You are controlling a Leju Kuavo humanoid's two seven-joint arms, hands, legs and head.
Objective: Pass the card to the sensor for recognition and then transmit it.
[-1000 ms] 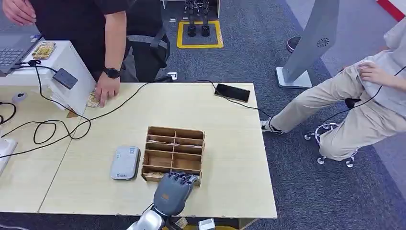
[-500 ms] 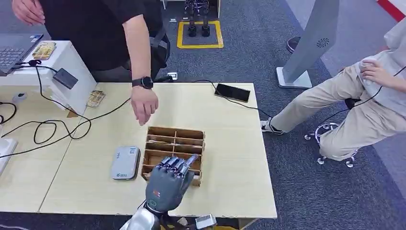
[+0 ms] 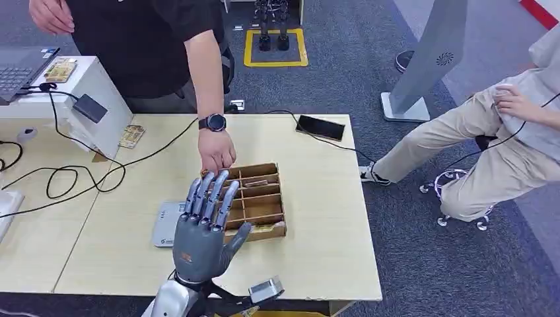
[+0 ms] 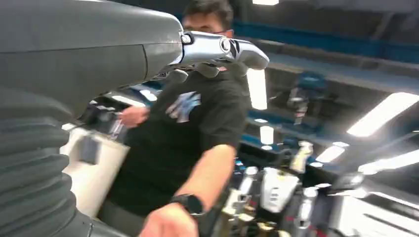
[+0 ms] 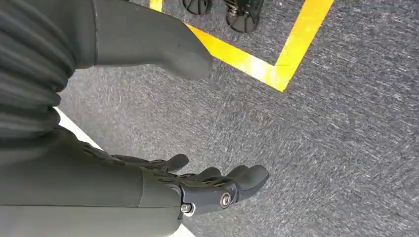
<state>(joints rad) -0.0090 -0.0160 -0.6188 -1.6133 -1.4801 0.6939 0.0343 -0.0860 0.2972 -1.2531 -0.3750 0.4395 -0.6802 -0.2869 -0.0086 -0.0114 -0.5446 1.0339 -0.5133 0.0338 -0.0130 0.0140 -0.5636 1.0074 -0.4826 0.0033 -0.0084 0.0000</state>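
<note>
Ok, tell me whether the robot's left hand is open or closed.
Open: in the head view the left robot hand is raised above the table with fingers spread, holding nothing.

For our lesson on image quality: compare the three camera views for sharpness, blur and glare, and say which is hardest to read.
Head view: evenly lit and sharp; the left hand and wooden tray read clearly. Left wrist view: hardest, with the person smeared by motion blur and the ceiling lights glaring into bright streaks. Right wrist view: carpet and yellow line crisp, the right hand in even light.
</note>
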